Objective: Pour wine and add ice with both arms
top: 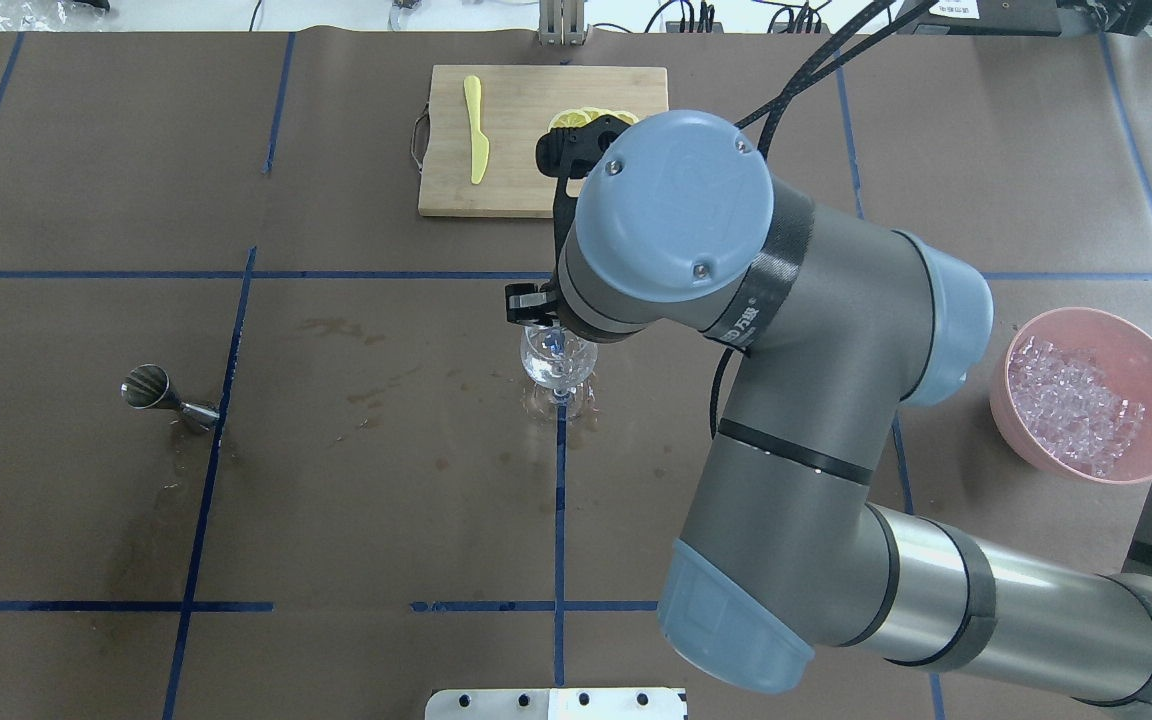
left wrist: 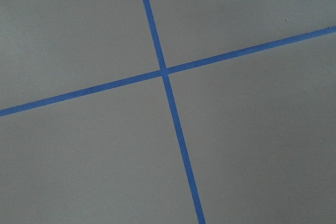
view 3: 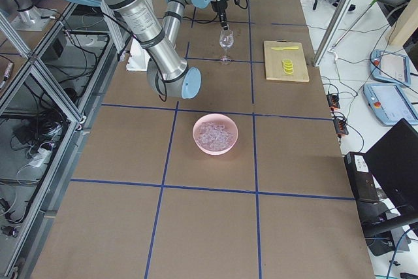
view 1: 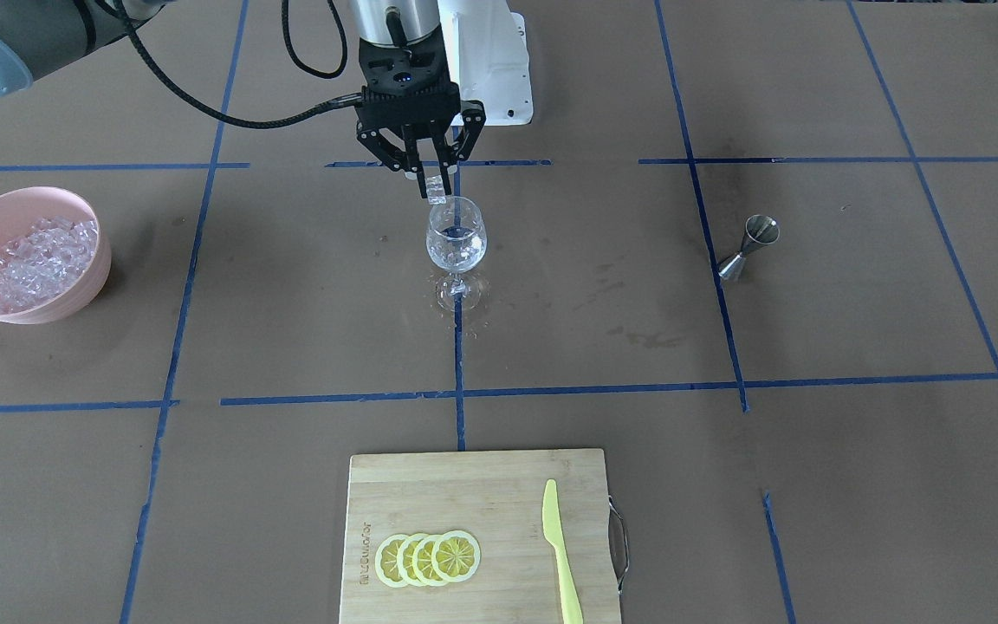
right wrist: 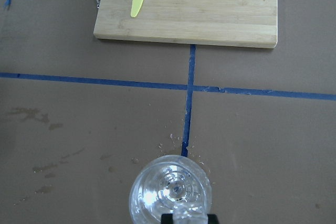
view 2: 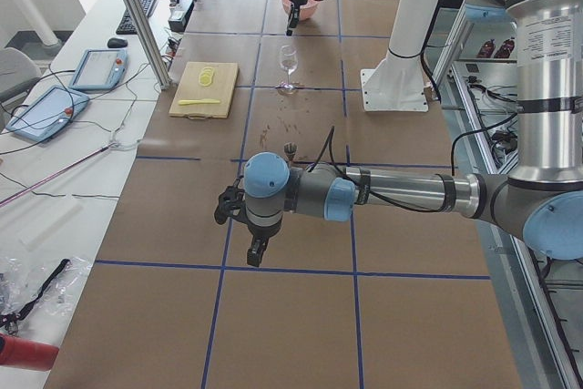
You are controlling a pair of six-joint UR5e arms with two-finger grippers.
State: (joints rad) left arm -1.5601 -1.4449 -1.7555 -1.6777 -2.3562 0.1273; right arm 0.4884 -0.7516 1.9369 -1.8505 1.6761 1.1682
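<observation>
A clear stemmed glass (view 1: 456,241) stands at the table's middle on a blue tape line, with some ice cubes in its bowl. My right gripper (view 1: 434,178) hangs just above its rim, shut on one clear ice cube (view 1: 437,189). In the right wrist view the cube (right wrist: 188,216) sits between the fingertips over the glass (right wrist: 169,190). A pink bowl (view 1: 74,299) holds many ice cubes (view 1: 35,260). My left gripper (view 2: 258,250) shows only in the exterior left view, low over bare table far from the glass; I cannot tell whether it is open or shut.
A steel jigger (view 1: 750,247) stands on the robot's left side. A bamboo cutting board (view 1: 464,485) with lemon slices (view 1: 428,557) and a yellow knife (view 1: 561,555) lies at the far edge. The right arm's elbow (top: 796,420) spans the table's right half.
</observation>
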